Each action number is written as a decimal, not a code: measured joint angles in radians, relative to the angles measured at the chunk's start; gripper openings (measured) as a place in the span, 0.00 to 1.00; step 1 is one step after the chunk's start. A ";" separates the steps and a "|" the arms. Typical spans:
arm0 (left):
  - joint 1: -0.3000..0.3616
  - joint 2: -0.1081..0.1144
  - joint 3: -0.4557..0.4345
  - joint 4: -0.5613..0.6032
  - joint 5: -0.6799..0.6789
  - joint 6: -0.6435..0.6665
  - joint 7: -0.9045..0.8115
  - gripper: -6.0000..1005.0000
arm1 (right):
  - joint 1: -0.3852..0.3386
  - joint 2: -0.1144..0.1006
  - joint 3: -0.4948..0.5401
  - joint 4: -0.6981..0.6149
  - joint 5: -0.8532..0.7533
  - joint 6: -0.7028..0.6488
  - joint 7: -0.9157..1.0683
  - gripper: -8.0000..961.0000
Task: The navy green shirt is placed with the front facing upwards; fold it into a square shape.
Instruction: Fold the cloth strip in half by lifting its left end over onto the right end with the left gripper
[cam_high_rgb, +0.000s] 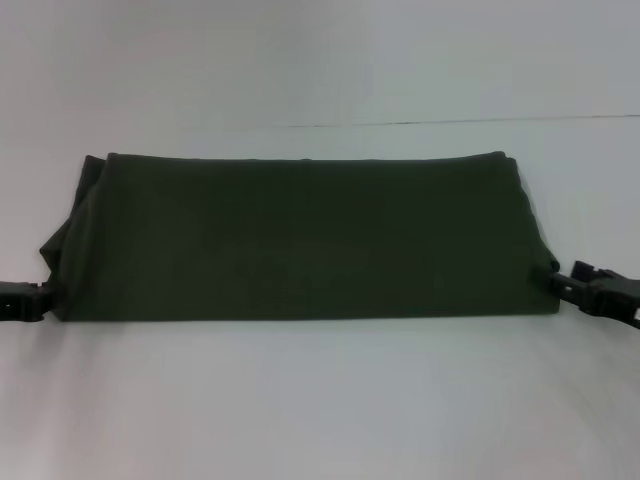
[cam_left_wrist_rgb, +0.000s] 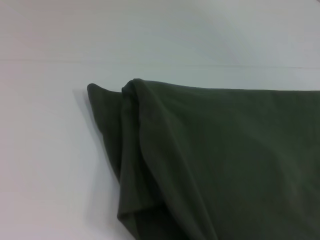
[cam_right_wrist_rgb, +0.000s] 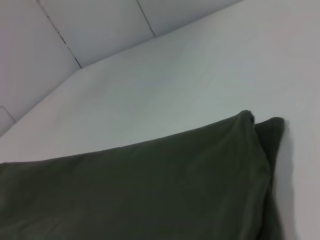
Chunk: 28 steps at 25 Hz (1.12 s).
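Left claw (cam_high_rgb: 38, 297) at shirt's (cam_high_rgb: 300, 240) near-left corner, right claw (cam_high_rgb: 566, 281) at near-right corner; both touch cloth edge, left closed on cloth, right grip state cannot tell. Shirt lies mid-bench (cam_high_rgb: 320, 400) as wide band, plain side up, already folded lengthwise. Likely next: side folds toward square. Advice: lift both corners evenly, keep layers together, mind bunched left end (cam_left_wrist_rgb: 132, 95).

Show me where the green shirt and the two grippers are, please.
green shirt (cam_high_rgb: 300, 240): head view, middle of folded cloth.
left gripper (cam_high_rgb: 42, 297): head view, at shirt's near-left corner.
right gripper (cam_high_rgb: 562, 282): head view, at shirt's near-right corner.
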<state>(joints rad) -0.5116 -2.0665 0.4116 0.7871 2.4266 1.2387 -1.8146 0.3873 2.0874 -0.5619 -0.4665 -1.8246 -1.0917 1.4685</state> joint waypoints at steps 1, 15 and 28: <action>0.000 0.000 0.000 0.002 0.000 0.000 0.000 0.04 | 0.008 0.000 -0.003 0.009 -0.001 0.008 -0.004 0.96; 0.002 -0.001 -0.004 0.013 0.000 -0.008 0.000 0.04 | 0.028 0.002 -0.042 0.036 -0.005 0.038 0.001 0.95; 0.003 -0.002 -0.004 0.021 -0.015 -0.009 0.000 0.04 | 0.024 0.000 -0.095 0.032 -0.005 0.060 0.016 0.68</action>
<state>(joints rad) -0.5090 -2.0688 0.4080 0.8084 2.4116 1.2296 -1.8147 0.4117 2.0879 -0.6569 -0.4342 -1.8300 -1.0320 1.4846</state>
